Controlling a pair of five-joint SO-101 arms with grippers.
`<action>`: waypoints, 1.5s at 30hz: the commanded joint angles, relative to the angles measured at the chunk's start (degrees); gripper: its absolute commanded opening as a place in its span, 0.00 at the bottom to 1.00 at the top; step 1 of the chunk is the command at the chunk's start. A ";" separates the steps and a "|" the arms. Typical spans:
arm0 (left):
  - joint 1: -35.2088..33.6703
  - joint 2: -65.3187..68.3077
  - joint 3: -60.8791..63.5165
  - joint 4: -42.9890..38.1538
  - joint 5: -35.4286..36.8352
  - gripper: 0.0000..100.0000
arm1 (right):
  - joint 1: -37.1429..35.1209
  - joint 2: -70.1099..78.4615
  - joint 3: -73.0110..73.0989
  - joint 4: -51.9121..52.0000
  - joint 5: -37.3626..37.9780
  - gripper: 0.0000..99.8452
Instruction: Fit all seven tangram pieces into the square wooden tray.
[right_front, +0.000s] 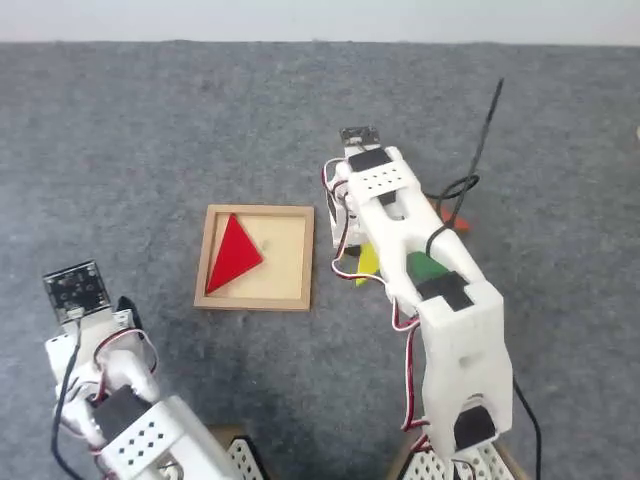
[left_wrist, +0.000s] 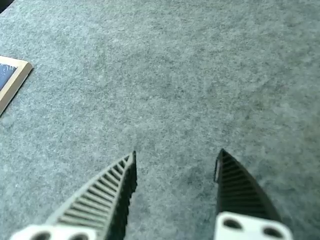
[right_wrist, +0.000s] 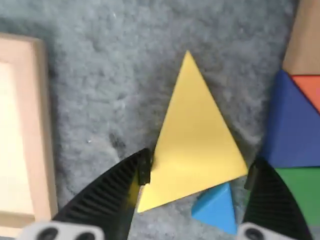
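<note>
Nearest in the high view stand the two arms: the left arm (right_front: 120, 400) at the near left corner and the right arm (right_front: 440, 300) running from the near right edge out toward the middle of the grey surface (right_front: 150, 140). Left of the right arm lies the square wooden tray (right_front: 305, 260), with one red triangle (right_front: 232, 255) flat inside it against its left side. A yellow triangle (right_front: 368, 262) peeks out just left of the right arm, between arm and tray. A green piece (right_front: 425, 265) shows through a gap in the arm and an orange piece (right_front: 455, 222) a little farther off

From the left wrist, the left jaws are spread wide above bare surface, holding nothing, and a corner of a wood-edged blue thing sits well apart from them

From the right wrist, the right jaws are spread to either side of the yellow triangle, which lies flat; one tip is at its edge, the other just beside its corner. A small blue triangle (right_wrist: 216, 207) touches the yellow one between the tips. A larger blue piece (right_wrist: 290, 125) lies beside it, touching the orange and green pieces
</note>
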 joint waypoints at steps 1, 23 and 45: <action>0.18 -0.62 -0.57 0.35 0.53 0.24 | 0.31 3.12 -4.75 0.57 0.79 0.31; 0.18 -0.62 -0.57 0.35 0.53 0.24 | -0.84 6.81 -11.25 5.41 0.79 0.11; 0.18 -0.62 -0.57 0.35 0.53 0.24 | 0.66 -4.62 -16.62 18.42 1.05 0.14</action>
